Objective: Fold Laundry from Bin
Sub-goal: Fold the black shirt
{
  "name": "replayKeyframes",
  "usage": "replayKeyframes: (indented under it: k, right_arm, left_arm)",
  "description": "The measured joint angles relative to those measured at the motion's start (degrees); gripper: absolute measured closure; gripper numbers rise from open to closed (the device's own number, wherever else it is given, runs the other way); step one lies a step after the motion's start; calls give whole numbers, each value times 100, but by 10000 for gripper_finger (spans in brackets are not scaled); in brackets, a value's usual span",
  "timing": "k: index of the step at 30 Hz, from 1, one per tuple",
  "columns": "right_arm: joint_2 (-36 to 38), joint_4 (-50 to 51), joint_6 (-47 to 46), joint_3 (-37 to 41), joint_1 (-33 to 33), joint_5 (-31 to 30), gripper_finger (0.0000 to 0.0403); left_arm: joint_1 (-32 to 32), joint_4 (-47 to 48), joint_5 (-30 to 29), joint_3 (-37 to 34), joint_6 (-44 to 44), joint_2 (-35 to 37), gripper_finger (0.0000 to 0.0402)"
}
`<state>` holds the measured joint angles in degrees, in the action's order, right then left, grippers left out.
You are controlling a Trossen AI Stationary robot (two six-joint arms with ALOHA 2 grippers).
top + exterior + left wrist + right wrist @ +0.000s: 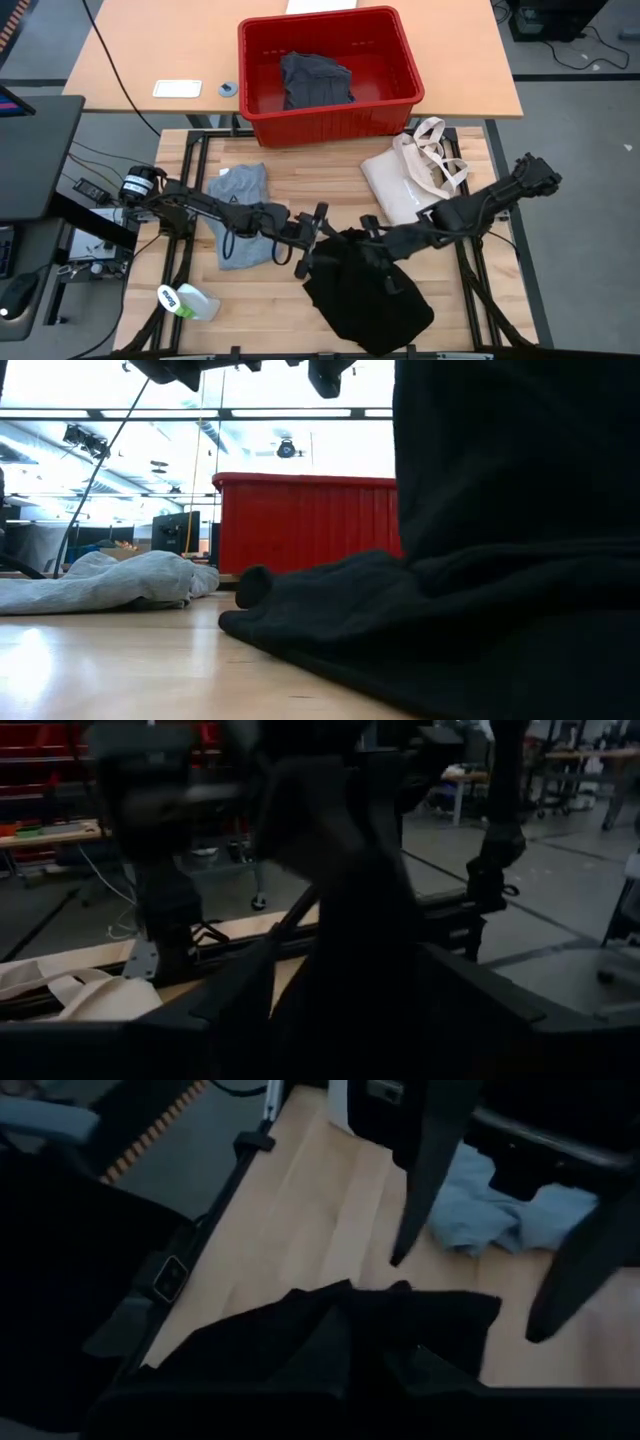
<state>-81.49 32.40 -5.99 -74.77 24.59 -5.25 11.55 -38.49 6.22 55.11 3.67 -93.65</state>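
High view showed the left gripper released, the right gripper clenched on the black garment near the tabletop's front edge; I'd spread it flat before folding.

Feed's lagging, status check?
Left tool open by black garment. Right tool shut on it. Grey T-shirt flat, one garment in bin.

We see a grey floor, a wooden desk behind the slatted worktop — and bright ceiling lights.
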Motion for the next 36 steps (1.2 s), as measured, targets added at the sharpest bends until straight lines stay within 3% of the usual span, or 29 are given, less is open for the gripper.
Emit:
replayKeyframes:
  k: [8, 14, 16, 20, 26, 31, 36]
  right_arm:
    - [0, -736, 231, 370, -402, 570, 385]
    - [0, -1386, 630, 375, -519, 1356, 385]
    - [0, -1485, 717, 375, -519, 1389, 385]
    - [2, -1479, 1068, 375, -472, 951, 385]
    - [9, -1465, 1520, 375, -374, -96, 385]
    - [12, -1079, 1396, 375, -293, -10, 369]
    - [-439, -818, 1079, 372, -228, -443, 313]
  left_arm:
    - [-97, 485, -2, 0, 21, -2, 126]
    - [-270, 509, 33, 0, -205, -2, 145]
    - [-293, 596, 299, 0, -136, -2, 165]
    - [-254, 712, 1016, 0, 88, -4, 235]
    - [-192, 1042, 1590, 0, 77, 119, 383]
    - [-197, 2672, 1598, 0, 0, 962, 389]
    - [-77, 3837, 1483, 0, -64, 1844, 392]
